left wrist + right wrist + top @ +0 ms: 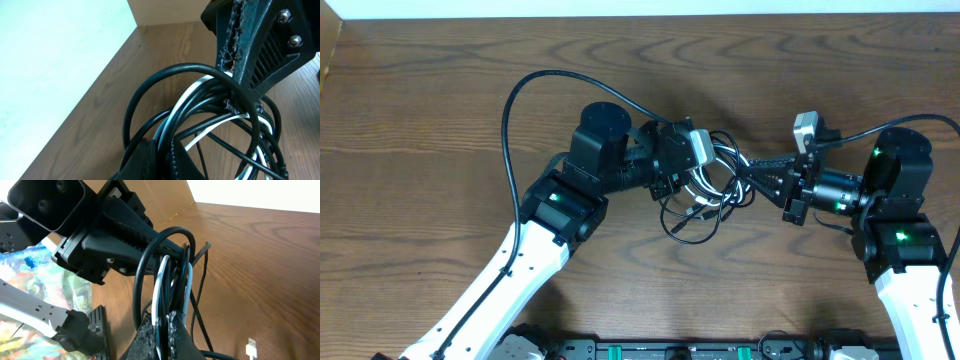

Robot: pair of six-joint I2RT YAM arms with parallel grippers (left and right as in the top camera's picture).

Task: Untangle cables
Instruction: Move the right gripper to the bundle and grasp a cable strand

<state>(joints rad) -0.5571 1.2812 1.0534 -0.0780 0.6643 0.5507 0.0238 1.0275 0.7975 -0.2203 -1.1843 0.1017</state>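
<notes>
The cables (705, 207) form one tangled bunch of black cords and a white one at mid-table, between the two arms. My left gripper (710, 172) comes in from the left and is shut on the bunch; in the left wrist view its jaws (161, 150) pinch black and white strands (185, 97). From the right, my right gripper (744, 170) is shut on the same bunch, its rough pads (172, 330) clamping a white cord and a black cord (145, 260). The two grippers' tips are almost touching. A white plug (251, 350) lies on the table.
A cardboard box (165, 200) stands at the far table edge. A black rack (670, 350) runs along the front edge. The arms' own thicker black cables (520, 90) arch over the table at the left and right.
</notes>
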